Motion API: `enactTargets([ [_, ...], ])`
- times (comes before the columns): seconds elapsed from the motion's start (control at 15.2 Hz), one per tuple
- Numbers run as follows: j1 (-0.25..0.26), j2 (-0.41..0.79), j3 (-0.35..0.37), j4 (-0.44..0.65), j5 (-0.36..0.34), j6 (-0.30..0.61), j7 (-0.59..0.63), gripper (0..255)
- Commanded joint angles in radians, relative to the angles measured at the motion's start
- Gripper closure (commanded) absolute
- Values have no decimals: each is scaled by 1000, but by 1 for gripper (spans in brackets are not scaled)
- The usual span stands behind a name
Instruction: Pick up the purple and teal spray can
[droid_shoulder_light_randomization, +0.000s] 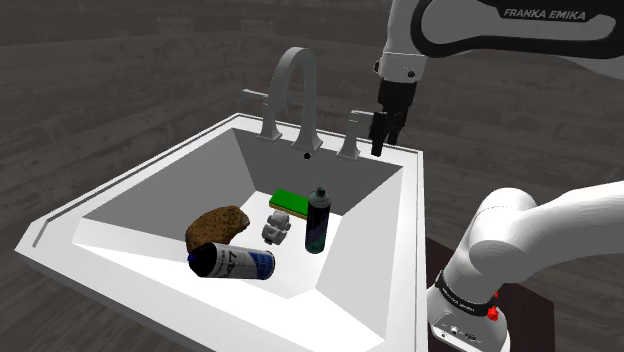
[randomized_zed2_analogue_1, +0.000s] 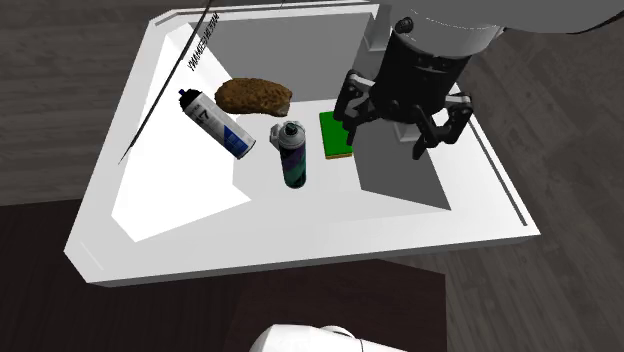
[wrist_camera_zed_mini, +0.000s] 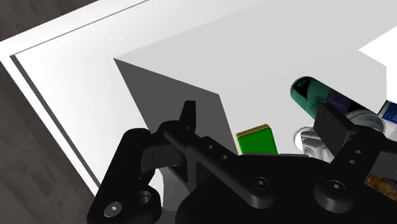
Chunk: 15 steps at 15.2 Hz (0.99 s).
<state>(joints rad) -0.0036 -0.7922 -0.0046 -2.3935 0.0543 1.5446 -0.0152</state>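
Observation:
The purple and teal spray can (droid_shoulder_light_randomization: 318, 222) stands upright on the floor of a white sink (droid_shoulder_light_randomization: 396, 262), near its right wall. From above, the can (randomized_zed2_analogue_1: 292, 155) shows a grey cap, and the wrist view catches its teal and purple side (wrist_camera_zed_mini: 316, 95). My black gripper (droid_shoulder_light_randomization: 384, 134) hangs open in the air over the sink's back right corner, beside a faucet handle and well above the can. In the second exterior view the gripper (randomized_zed2_analogue_1: 396, 132) hovers over the basin's sloped wall, to the can's right. Its fingers (wrist_camera_zed_mini: 188, 117) stand apart with nothing between them.
A blue and white spray can (droid_shoulder_light_randomization: 232, 262) lies on its side at the basin's front. A brown lump (droid_shoulder_light_randomization: 218, 224), a small white object (droid_shoulder_light_randomization: 276, 228) and a green sponge (droid_shoulder_light_randomization: 293, 201) sit near the target can. The grey faucet (droid_shoulder_light_randomization: 296, 88) rises at the back rim.

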Motion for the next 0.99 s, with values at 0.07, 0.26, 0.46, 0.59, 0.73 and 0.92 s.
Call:
enactTargets([
  [0.07, 3, 2, 34, -10, 8, 24, 41, 0],
  [0.26, 9, 23, 139, -26, 27, 96, 163, 0],
  [0.46, 8, 69, 246, -25, 34, 168, 288, 0],
  [0.59, 2, 112, 318, -13, 29, 213, 374, 0],
  [0.73, -10, 164, 391, 7, 16, 256, 462, 0],
  [0.92, -41, 260, 503, 53, -26, 310, 604, 0],
])
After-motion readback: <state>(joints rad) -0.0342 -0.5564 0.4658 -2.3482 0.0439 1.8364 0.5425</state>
